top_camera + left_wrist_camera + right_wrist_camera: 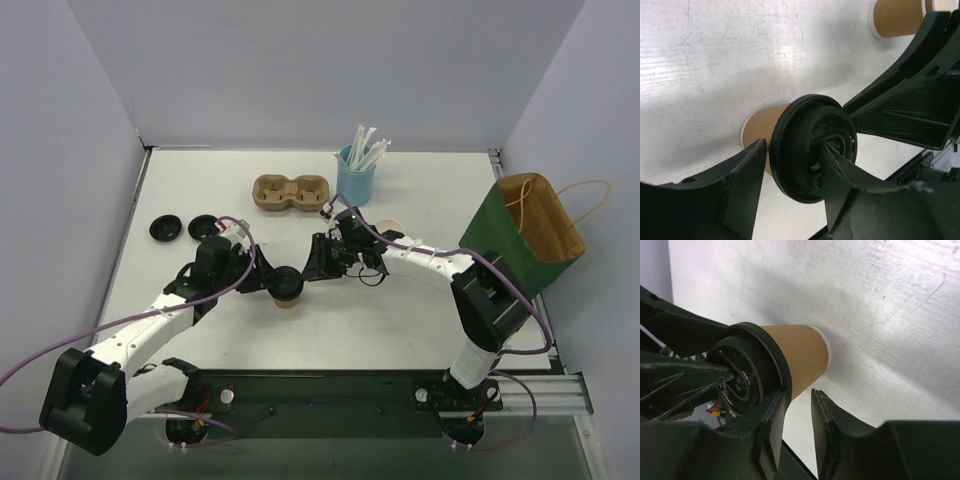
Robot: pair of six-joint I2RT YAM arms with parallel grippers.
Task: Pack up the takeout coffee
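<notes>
The takeout coffee [288, 299], under a black lid [800, 150], stands on the table [420, 310] between my grippers. The left gripper [792, 150] straddles the lid, half spread; I cannot tell whether it clamps. The right gripper [799, 397], narrow and empty, sits just beside the lid's rim.

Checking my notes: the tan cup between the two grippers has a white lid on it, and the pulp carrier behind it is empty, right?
Not quite. The lid on the tan cup is black, not white, as the left wrist view shows. The pulp carrier behind it is indeed empty.
</notes>
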